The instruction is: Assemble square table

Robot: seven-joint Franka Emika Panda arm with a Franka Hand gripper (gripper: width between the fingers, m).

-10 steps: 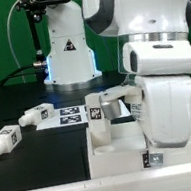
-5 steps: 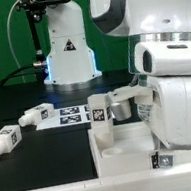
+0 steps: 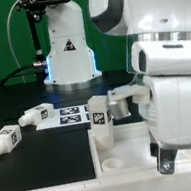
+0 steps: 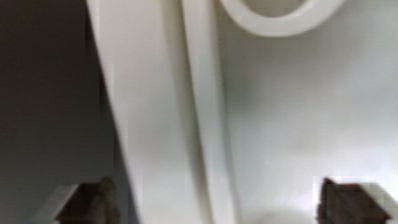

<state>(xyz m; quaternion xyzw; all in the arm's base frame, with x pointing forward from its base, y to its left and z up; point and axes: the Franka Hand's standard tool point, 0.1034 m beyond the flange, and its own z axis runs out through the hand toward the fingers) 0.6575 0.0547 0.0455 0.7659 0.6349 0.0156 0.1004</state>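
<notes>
Claw (image 4: 217, 203) hangs wide open astride the raised rim (image 4: 143, 110) of the square table panel (image 3: 128, 150); one white leg (image 3: 101, 121) stands upright at the panel's ten o'clock corner.

White square panel (image 3: 123, 149) with raised rim and round corner sockets lies flat. One stubby tagged leg (image 3: 101, 118) stands upright at its far corner, on the exterior view's left. A second leg (image 3: 31, 117) and a third leg (image 3: 3, 140) lie well beyond that side.

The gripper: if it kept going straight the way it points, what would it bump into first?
Probably the square table panel. The gripper points down at it, jaws open either side of the panel's raised rim. Nothing shows in between, though the gap is hard to judge.
</notes>
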